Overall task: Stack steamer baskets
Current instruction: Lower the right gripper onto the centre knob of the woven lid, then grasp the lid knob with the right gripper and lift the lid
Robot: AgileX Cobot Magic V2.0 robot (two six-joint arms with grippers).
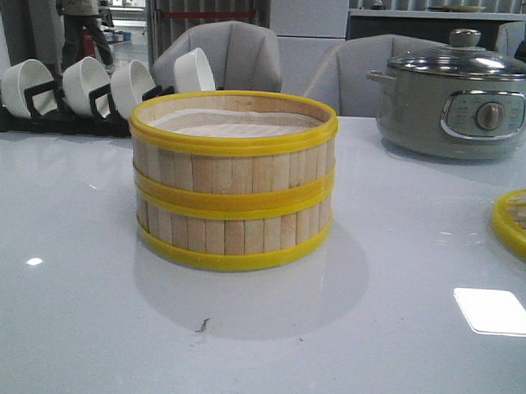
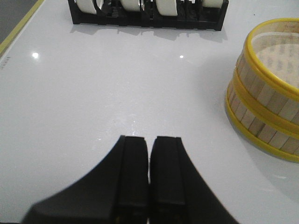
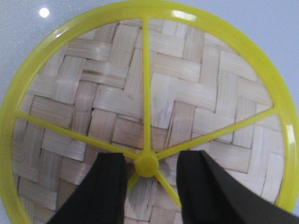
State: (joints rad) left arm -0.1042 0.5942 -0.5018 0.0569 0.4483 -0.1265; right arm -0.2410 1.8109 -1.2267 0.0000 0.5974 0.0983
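Observation:
Two steamer baskets stand stacked in the middle of the white table, the upper basket point(image 1: 233, 135) on the lower basket point(image 1: 231, 230), with a white liner inside the top one. The stack also shows in the left wrist view point(image 2: 266, 102). My left gripper point(image 2: 149, 144) is shut and empty, over bare table beside the stack. My right gripper point(image 3: 148, 161) is open, its fingers on either side of the yellow knob point(image 3: 146, 164) of the flat woven lid point(image 3: 140, 93), not closed on it. No gripper shows in the front view.
The lid's rim point(image 1: 514, 225) lies at the table's right edge. A grey electric pot point(image 1: 461, 104) with a glass lid stands at the back right. A black rack of white bowls point(image 1: 85, 91) stands at the back left, also in the left wrist view point(image 2: 149, 14). Chairs stand behind the table.

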